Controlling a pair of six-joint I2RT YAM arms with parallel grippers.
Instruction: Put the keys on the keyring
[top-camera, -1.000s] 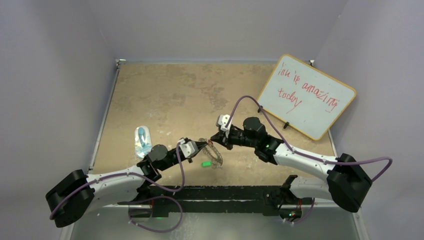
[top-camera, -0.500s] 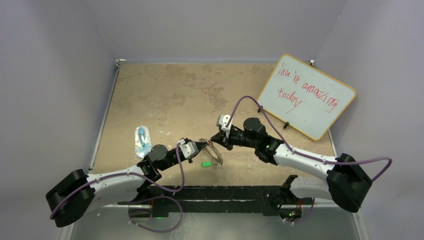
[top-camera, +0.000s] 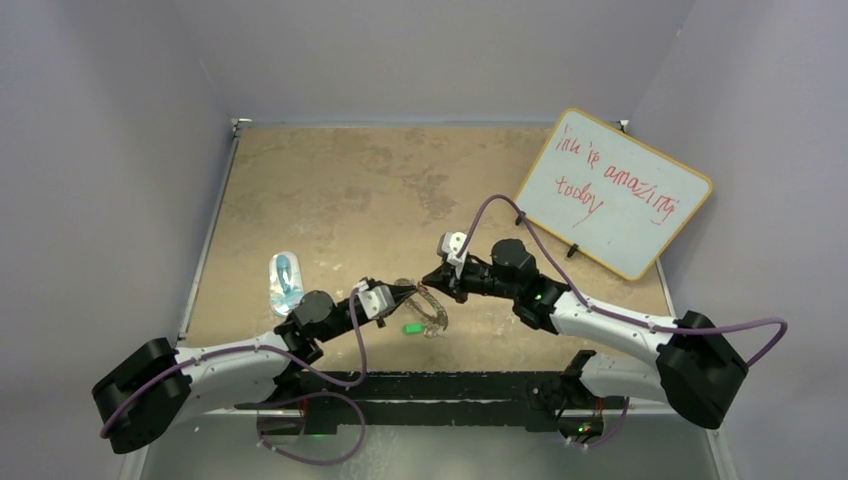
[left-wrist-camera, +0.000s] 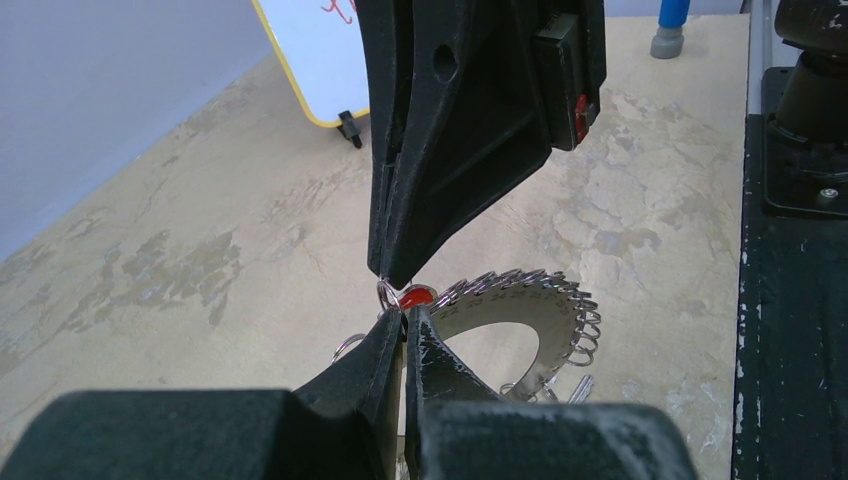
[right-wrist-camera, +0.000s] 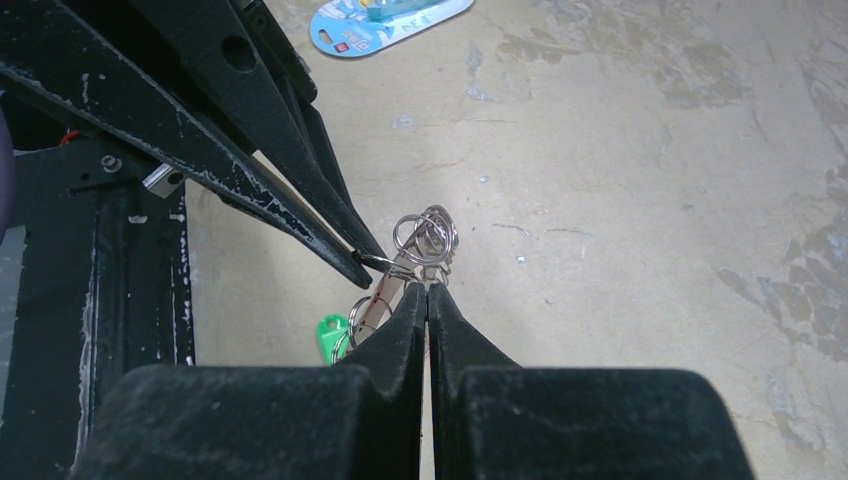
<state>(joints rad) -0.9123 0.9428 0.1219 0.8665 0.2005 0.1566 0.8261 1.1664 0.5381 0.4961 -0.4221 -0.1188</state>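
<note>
The keyring (left-wrist-camera: 540, 312), a flat silvery ring fringed with small loops, is held tilted just above the table (top-camera: 428, 310). My left gripper (left-wrist-camera: 403, 312) is shut at its rim, the tips pinching a thin loop (right-wrist-camera: 385, 262). My right gripper (right-wrist-camera: 428, 289) comes from the opposite side and is shut on a cluster of small loops (right-wrist-camera: 425, 235) at the same spot. The red key head (left-wrist-camera: 417, 296) shows right where both sets of fingertips meet; what holds it is hidden. The green key (right-wrist-camera: 330, 336) sits by the ring's lower edge, beside a loop (top-camera: 411, 327).
A clear bluish plastic package (top-camera: 285, 280) lies on the table left of my left arm. A whiteboard (top-camera: 612, 192) with red writing leans at the back right. A black rail (top-camera: 450, 385) runs along the near edge.
My right wrist has edged slightly toward the near edge and the ring has shifted a little with it. Both grippers stay shut.
</note>
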